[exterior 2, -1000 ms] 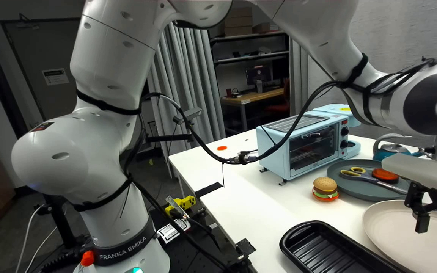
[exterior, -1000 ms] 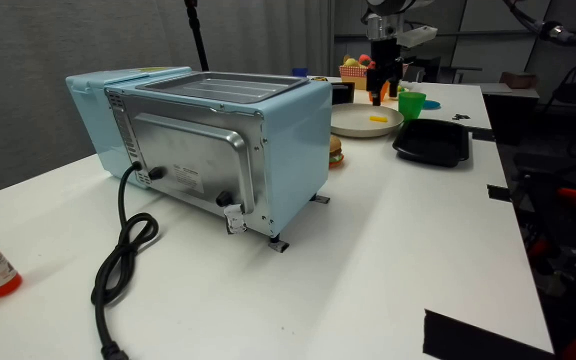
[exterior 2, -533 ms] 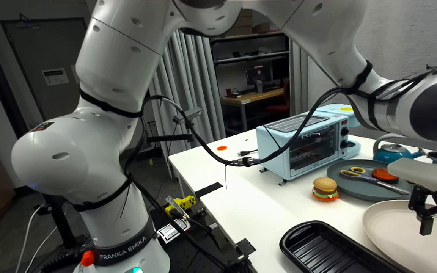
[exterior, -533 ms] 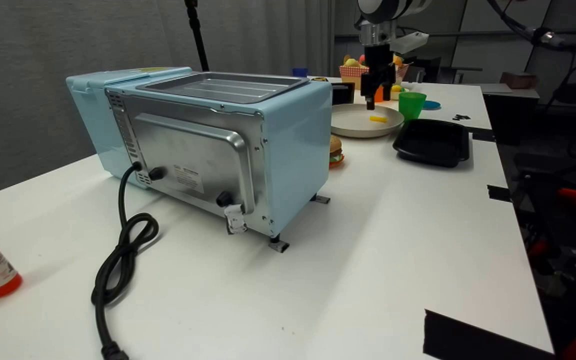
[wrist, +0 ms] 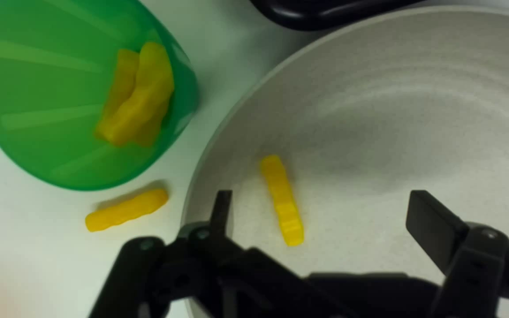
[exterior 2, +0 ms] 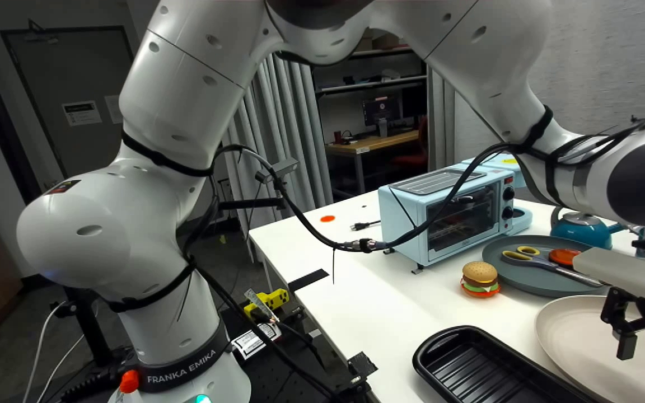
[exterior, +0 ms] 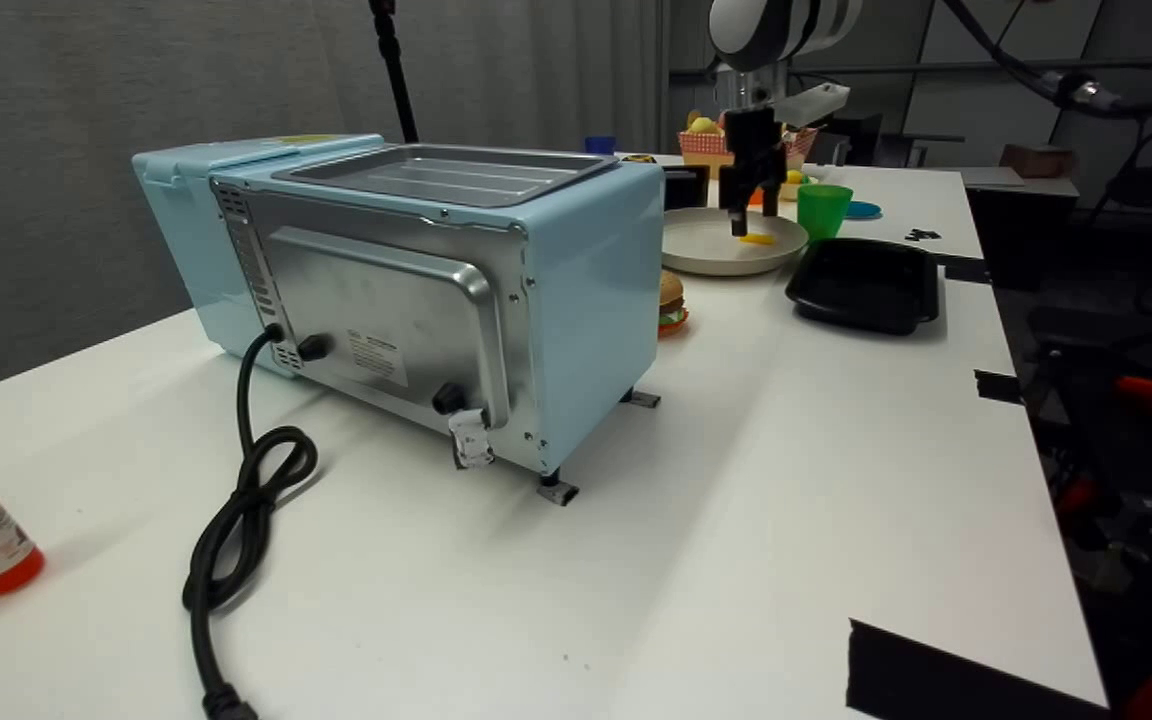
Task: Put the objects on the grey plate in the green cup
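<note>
While the grey plate [wrist: 391, 132] fills most of the wrist view (clock hours read from its middle there), the black dish [wrist: 325, 15] sits right by its rim at 11 o'clock. Gripper [wrist: 323, 210]: fingers spread wide, holding nothing, over the plate in both exterior views; contact, can't tell. Risk: the 9 o'clock finger shows just inside the rim, so sideways drift going down could catch it and shove the plate. Green cup [wrist: 73, 92] is past the rim near 10 o'clock, yellow pieces [wrist: 148, 97] inside, overlapped, count unclear. Cup looks light and narrow; a low carry or off-centre drop would likely tip it or lose the piece outside. On-plate piece [wrist: 283, 201] lies between the fingers as seen from the wrist, lengthwise roughly 12 to 6, nearer the 9 o'clock finger; off-centre closing could roll or drag it, and a shallow pinch could let it slip mid-carry. Loose piece [wrist: 126, 210] lies off the plate at 9 o'clock, near the cup; a stray finger could bump it.
</note>
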`<state>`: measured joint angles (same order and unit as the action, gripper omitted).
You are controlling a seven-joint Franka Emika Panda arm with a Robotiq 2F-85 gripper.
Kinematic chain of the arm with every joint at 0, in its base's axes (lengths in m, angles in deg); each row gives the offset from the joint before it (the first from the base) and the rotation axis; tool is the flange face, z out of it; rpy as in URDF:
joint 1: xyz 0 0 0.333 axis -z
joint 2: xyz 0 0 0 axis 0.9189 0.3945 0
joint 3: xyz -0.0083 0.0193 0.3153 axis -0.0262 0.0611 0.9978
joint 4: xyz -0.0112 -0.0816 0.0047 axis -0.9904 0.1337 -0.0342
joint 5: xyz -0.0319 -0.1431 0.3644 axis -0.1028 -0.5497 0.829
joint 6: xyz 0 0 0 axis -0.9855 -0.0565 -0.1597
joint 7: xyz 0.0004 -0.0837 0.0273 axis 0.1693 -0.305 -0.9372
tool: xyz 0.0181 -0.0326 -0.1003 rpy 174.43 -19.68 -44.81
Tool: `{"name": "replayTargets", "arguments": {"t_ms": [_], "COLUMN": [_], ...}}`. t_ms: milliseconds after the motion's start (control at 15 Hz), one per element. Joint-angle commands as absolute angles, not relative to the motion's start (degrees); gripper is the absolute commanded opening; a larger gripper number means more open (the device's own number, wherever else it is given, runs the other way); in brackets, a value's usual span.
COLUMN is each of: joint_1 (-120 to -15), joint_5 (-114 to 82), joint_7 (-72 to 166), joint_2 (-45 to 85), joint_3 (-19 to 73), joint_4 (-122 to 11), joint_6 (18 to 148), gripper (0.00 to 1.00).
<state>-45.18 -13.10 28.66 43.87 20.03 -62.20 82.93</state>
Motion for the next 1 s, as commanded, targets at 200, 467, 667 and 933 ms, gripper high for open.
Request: {"name": "replayTargets", "arguments": {"t_ms": [200,467,667,933], "joint_1": [-44.51,-44.60,-44.58,-44.44], "joint_5": [-13.92,-13.89,-13.85,-13.75], "joint_7": [27.47,27.50,27.48,27.36], "joint_2": [46.67,47.25,47.62,47.87], "joint_3": [20.84,21.18,21.36,21.57], "joint_4": [-58.48,-58.51,-58.58,-58.26], "joint_6": [81.64,81.60,81.53,81.46], "gripper": [1.00,0.98,0.80,0.42]}}
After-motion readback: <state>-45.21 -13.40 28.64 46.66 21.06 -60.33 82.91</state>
